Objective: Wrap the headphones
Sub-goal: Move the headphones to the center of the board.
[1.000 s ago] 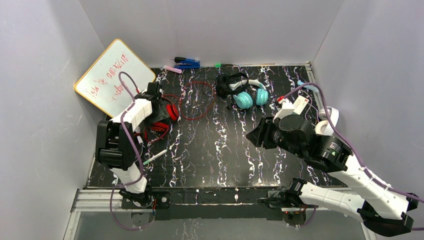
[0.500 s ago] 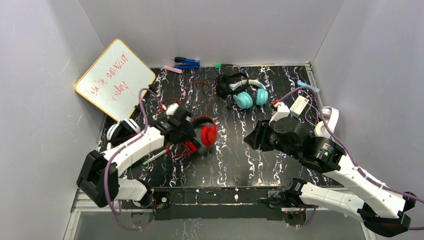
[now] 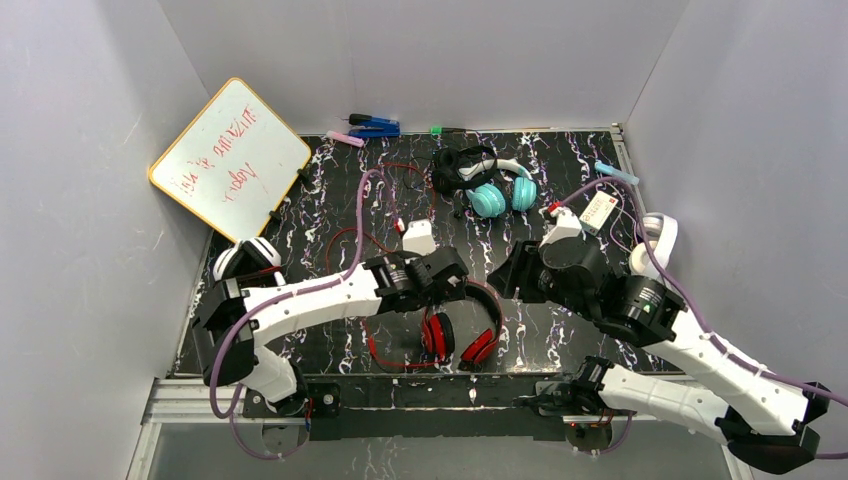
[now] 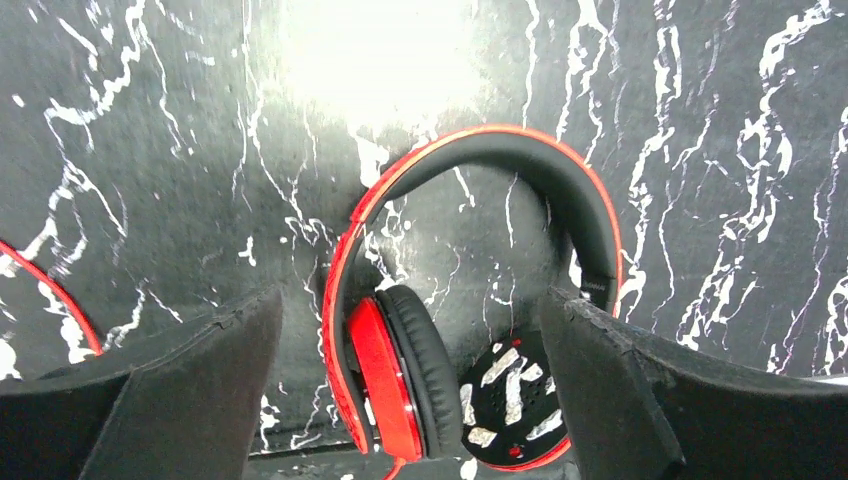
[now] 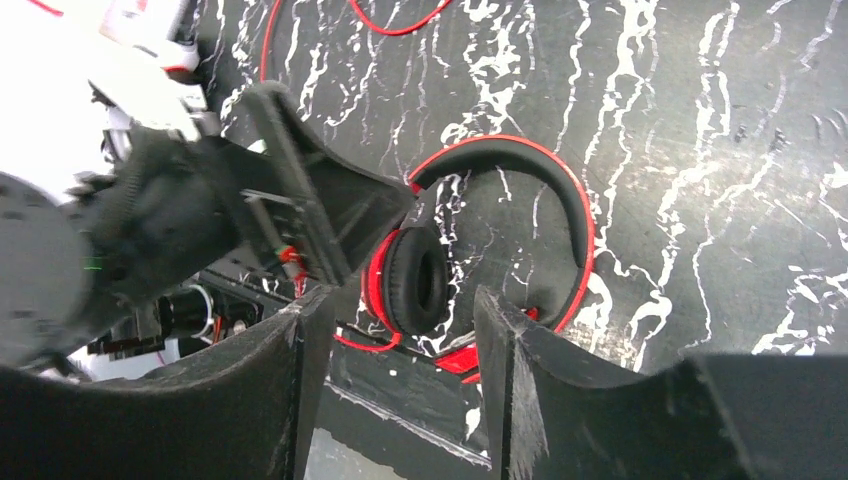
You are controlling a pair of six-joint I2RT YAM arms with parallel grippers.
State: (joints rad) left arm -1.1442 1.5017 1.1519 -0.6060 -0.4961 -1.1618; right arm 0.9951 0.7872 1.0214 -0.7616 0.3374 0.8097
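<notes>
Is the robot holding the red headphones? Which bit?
No, nothing is held. The left gripper and right gripper are both open; the red headphones lie on the table under the left one.

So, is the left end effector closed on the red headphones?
No, the jaws of the left end effector stand wide apart, and the red headphones lie on the table between them.

Hard overhead glare whitens the table [image 4: 380, 50] in the left wrist view
</notes>
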